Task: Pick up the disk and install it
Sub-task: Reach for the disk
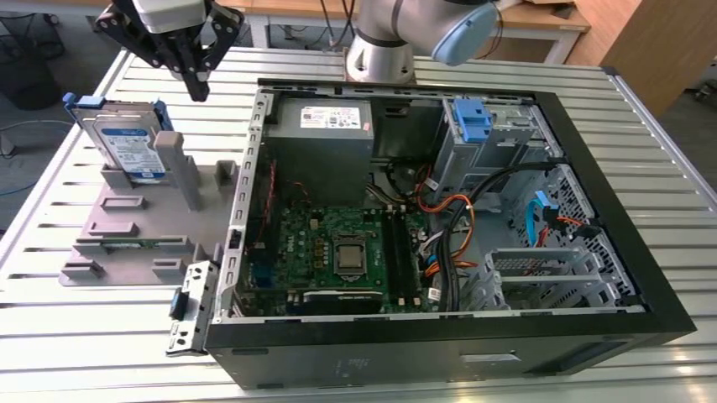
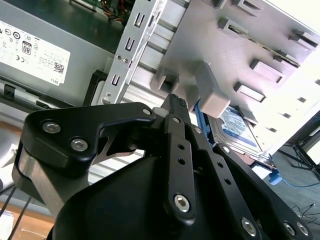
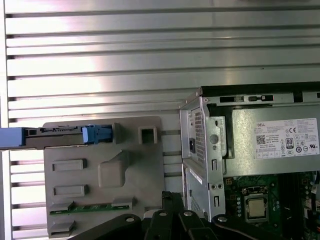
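Observation:
The disk (image 1: 123,141) is a silver-grey drive with a white-and-blue label in a blue bracket. It stands on edge in the grey holder (image 1: 134,218) at the exterior view's left, beside the open computer case. My gripper (image 1: 200,91) hangs above and just to the right of the disk, apart from it. Its black fingers point down, shut together with nothing between them. In the second wrist view the fingertips (image 2: 176,100) meet near a post of the holder, with the disk (image 2: 235,127) beyond. The first wrist view shows the disk (image 3: 55,135) edge-on.
The open black computer case (image 1: 627,252) lies flat on the slatted metal table (image 1: 67,336). Inside are the grey power supply (image 1: 325,126), the green motherboard (image 1: 336,252), a drive cage with a blue latch (image 1: 473,122) and loose cables. The arm's base (image 1: 375,50) stands behind the case.

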{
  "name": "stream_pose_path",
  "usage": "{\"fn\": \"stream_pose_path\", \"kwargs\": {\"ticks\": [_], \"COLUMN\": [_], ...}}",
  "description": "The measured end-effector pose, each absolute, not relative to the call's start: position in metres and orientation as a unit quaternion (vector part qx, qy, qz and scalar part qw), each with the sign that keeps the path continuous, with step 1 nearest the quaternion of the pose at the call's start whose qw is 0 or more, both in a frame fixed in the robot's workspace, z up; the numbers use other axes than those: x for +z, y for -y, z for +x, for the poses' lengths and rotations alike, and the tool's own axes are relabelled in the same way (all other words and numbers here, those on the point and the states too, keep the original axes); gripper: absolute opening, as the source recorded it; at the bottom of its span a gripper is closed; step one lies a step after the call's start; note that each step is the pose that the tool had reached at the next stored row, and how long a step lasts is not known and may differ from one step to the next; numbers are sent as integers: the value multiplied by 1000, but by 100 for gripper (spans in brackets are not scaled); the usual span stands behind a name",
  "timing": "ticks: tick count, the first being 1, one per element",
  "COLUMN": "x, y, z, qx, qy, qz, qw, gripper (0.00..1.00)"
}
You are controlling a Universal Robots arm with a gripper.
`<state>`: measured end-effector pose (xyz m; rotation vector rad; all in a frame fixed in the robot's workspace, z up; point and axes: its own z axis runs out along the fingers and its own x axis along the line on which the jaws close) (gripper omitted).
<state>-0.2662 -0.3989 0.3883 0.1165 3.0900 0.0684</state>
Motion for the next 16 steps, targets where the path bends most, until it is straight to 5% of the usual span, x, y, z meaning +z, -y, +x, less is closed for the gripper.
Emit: {"fn": "stream_pose_path", "kwargs": {"ticks": [16], "x": [388], "y": [399], "z": [-274], "qx": [22], "qy": [-999], "qz": [38], "qw": [24], "gripper": [11]}}
